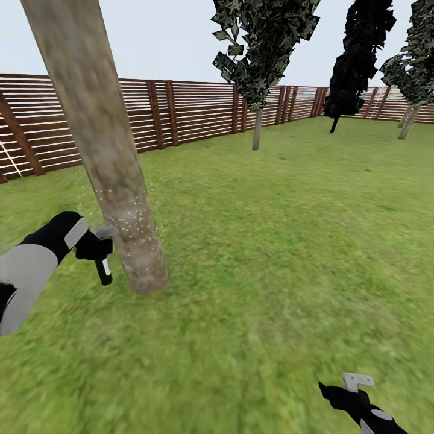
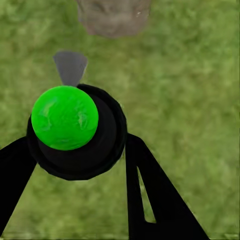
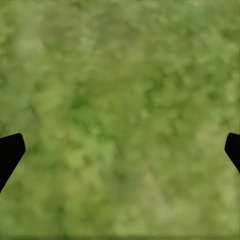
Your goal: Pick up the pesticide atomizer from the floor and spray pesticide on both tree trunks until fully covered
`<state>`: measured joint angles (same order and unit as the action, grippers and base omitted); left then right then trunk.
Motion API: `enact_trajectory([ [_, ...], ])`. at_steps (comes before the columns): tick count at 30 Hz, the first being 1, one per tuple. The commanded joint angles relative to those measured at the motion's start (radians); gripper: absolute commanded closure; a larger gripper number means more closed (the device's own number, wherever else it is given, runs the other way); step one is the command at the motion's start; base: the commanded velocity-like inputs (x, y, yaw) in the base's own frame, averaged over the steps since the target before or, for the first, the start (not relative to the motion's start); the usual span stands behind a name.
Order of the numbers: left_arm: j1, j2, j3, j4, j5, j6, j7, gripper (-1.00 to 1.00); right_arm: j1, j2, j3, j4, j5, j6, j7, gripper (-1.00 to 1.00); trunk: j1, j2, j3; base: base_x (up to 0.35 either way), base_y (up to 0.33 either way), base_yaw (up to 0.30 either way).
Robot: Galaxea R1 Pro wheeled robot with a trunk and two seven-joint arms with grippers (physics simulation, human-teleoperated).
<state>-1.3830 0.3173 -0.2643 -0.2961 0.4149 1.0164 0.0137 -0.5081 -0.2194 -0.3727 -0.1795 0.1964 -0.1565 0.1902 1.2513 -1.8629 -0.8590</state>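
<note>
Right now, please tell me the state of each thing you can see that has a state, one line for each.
pesticide atomizer: held in the left gripper, off the grass, trigger head toward the trunk.
left gripper: shut on the atomizer, fingers at both sides of it.
right gripper: open, empty, over the lawn.
tree trunk: leaning, pale pesticide specks on its lower part; upper part looks bare.

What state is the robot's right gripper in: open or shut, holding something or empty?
Open and empty. In the right wrist view its two dark fingertips sit at opposite edges, with bare grass between them.
</note>
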Motion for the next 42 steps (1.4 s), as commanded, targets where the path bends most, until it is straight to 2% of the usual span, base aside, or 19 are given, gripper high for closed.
enact_trajectory([
  [1, 0.041, -0.001, 0.003, -0.003, -0.002, -0.008, 0.000, 1.00, 0.000, 0.000, 0.000, 0.000, 0.000, 0.000, 0.000, -1.00, 0.000, 0.000, 0.000, 0.000, 0.000, 0.000],
  [6, 0.192, -0.001, 0.006, -0.005, -0.001, -0.117, -0.001, 1.00, 0.000, 0.000, 0.000, 0.000, 0.000, 0.000, 0.000, -1.00, 0.000, 0.000, 0.000, 0.000, 0.000, 0.000],
  [11, 0.365, -0.003, 0.005, -0.013, -0.001, -0.339, -0.017, 1.00, 0.000, 0.001, 0.001, 0.001, 0.000, 0.000, 0.001, -1.00, 0.000, 0.000, 0.000, 0.000, 0.000, 0.000],
  [14, 0.459, -0.002, 0.003, -0.015, -0.009, -0.502, -0.180, 1.00, 0.000, 0.005, 0.001, 0.002, -0.001, 0.001, 0.000, -1.00, 0.000, 0.000, 0.000, 0.000, 0.000, 0.000],
  [16, 0.509, -0.002, 0.002, -0.015, -0.062, -0.585, -0.231, 1.00, 0.000, 0.050, 0.002, 0.000, 0.000, 0.002, 0.001, -1.00, 0.000, 0.000, 0.000, 0.000, 0.000, 0.000],
  [17, 0.537, -0.002, 0.003, -0.014, -0.115, -0.619, -0.254, 1.00, -0.001, 0.094, 0.011, -0.003, 0.012, 0.003, 0.004, -1.00, 0.000, 0.000, 0.000, 0.000, 0.000, 0.000],
  [19, 0.588, -0.001, 0.003, -0.010, -0.173, -0.659, -0.312, 1.00, -0.001, 0.165, 0.087, -0.036, 0.086, 0.001, 0.008, -1.00, 0.000, 0.000, 0.000, 0.000, 0.000, 0.000],
  [21, 0.639, 0.000, 0.003, -0.003, -0.192, -0.742, -0.349, 1.00, -0.001, 0.227, 0.145, -0.108, 0.129, 0.001, 0.009, -1.00, 0.000, 0.000, 0.000, 0.000, 0.000, 0.000],
  [22, 0.660, -0.001, 0.004, 0.000, -0.195, -0.783, -0.355, 1.00, -0.001, 0.243, 0.157, -0.144, 0.136, 0.001, 0.010, -1.00, 0.000, 0.000, 0.000, -0.006, 0.000, 0.000],
  [24, 0.680, -0.005, 0.005, -0.001, -0.188, -0.825, -0.361, 1.00, -0.001, 0.255, 0.166, -0.257, 0.140, 0.002, 0.022, -1.00, 0.000, 0.000, 0.000, -0.183, 0.000, 0.000],
  [26, 0.685, -0.033, 0.008, -0.012, -0.187, -0.837, -0.363, 1.00, -0.002, 0.258, 0.168, -0.406, 0.140, 0.005, 0.091, -1.00, 0.000, 0.000, 0.000, -0.301, 0.000, 0.000],
  [28, 0.686, -0.109, 0.007, -0.044, -0.196, -0.841, -0.362, 1.00, -0.002, 0.259, 0.169, -0.588, 0.138, 0.030, 0.324, -1.00, 0.000, 0.000, 0.000, -0.335, 0.000, 0.000],
  [30, 0.686, -0.133, 0.005, -0.049, -0.197, -0.842, -0.362, 1.00, -0.002, 0.259, 0.169, -0.654, 0.139, 0.085, 0.407, -1.00, 0.000, 0.000, 0.000, -0.342, 0.000, 0.000],
  [36, 0.690, -0.139, 0.002, -0.037, -0.202, -0.926, -0.366, 1.00, -0.001, 0.253, 0.170, -0.678, 0.141, 0.128, 0.439, -1.00, 0.000, 0.000, 0.000, -0.343, 0.000, 0.000],
  [38, 0.691, -0.140, -0.033, -0.037, -0.252, -0.929, -0.369, 1.00, -0.001, 0.254, 0.173, -0.680, 0.143, 0.130, 0.439, -1.00, 0.000, 0.000, 0.000, -0.343, 0.000, 0.000],
  [39, 0.691, -0.138, -0.059, -0.037, -0.283, -0.930, -0.387, 1.00, -0.001, 0.255, 0.187, -0.680, 0.144, 0.131, 0.439, -1.00, 0.000, 0.000, 0.000, -0.343, 0.000, 0.000],
  [40, 0.690, -0.135, -0.081, -0.040, -0.316, -0.930, -0.434, 1.00, -0.001, 0.256, 0.237, -0.682, 0.144, 0.133, 0.439, -1.00, 0.000, 0.000, 0.000, -0.343, 0.000, 0.000],
  [41, 0.690, -0.129, -0.104, -0.047, -0.390, -0.930, -0.568, 1.00, -0.002, 0.257, 0.409, -0.684, 0.143, 0.155, 0.439, -1.00, 0.000, 0.000, 0.000, -0.343, 0.000, 0.000],
  [42, 0.689, -0.127, -0.107, -0.049, -0.428, -0.930, -0.623, 1.00, -0.003, 0.258, 0.491, -0.689, 0.141, 0.178, 0.441, -1.00, 0.000, 0.000, 0.000, -0.343, 0.000, 0.000],
])
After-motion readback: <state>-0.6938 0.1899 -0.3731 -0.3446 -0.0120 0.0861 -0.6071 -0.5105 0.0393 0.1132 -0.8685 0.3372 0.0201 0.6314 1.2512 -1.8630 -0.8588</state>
